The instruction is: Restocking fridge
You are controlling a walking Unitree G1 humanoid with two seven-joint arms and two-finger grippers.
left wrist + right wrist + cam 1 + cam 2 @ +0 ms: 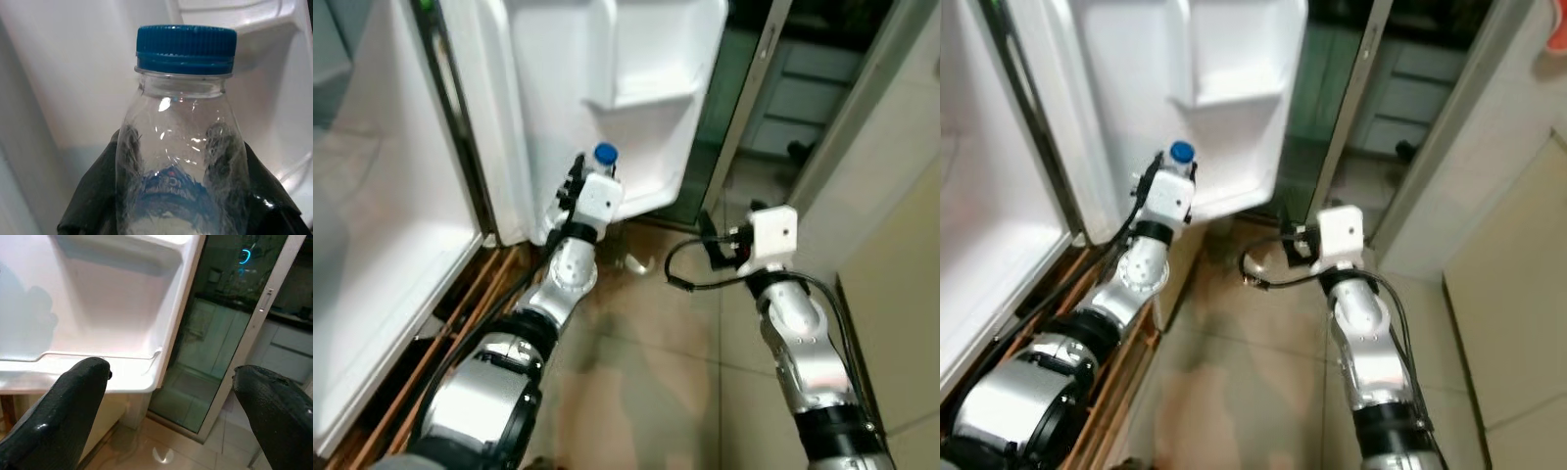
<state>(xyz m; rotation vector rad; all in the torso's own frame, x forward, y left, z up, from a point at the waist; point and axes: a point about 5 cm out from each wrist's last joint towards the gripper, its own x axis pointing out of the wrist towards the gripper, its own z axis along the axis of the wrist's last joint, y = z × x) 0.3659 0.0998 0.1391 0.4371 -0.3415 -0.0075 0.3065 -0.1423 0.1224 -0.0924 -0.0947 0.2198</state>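
The fridge body [382, 245] stands at the left, its open door [607, 98] swung out to the far centre. A bottle [605, 155] sits between the left gripper's [597, 176] fingers [98, 196], just before the door's lowest shelf [88, 367]. The right gripper [705, 230] hangs to the right — spread wide, well apart from the door. Beyond it, far right, a glass door [744, 108].
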